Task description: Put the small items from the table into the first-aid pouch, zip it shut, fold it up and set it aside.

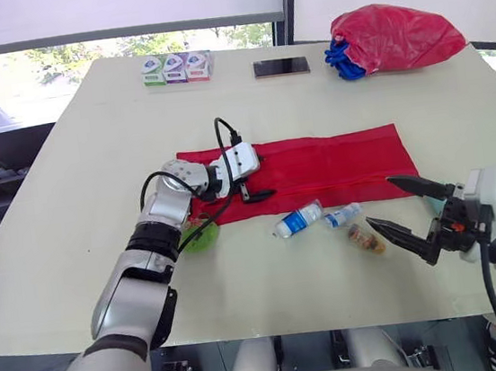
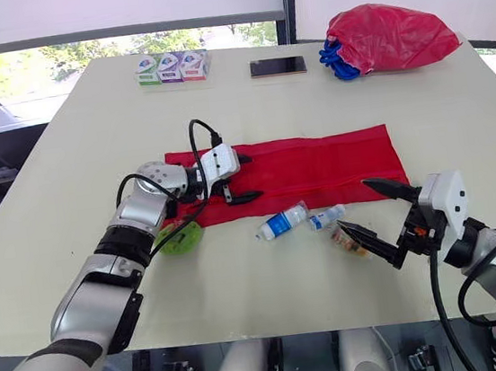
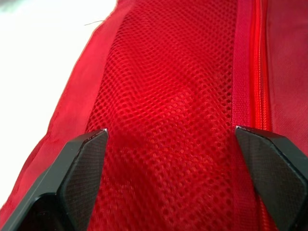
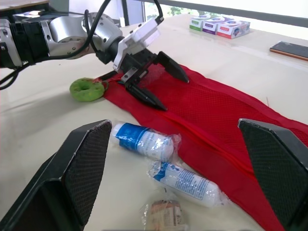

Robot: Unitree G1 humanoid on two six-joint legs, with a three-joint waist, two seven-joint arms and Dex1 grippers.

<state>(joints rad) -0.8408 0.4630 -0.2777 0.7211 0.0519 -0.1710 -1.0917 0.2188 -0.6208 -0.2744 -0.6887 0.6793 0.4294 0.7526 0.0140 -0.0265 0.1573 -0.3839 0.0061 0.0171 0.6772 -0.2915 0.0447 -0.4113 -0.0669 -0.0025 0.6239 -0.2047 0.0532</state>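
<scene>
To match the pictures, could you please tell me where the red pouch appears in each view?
Left eye view: red pouch spread flat, centre.
Right eye view: centre again.
Left wrist view: its mesh, close up.
Right wrist view: beyond the bandage rolls, at.
Shared landmark: the left hand over the pouch's left end.

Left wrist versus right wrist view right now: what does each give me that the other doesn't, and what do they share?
Left wrist: the mesh panel and zipper close up, framed by the open left claw. Right wrist: the open right claw facing the loose items, namely a green ring, two wrapped bandage rolls and a brown roll, with boxes and a phone beyond. Shared: the red pouch, spread flat.
</scene>
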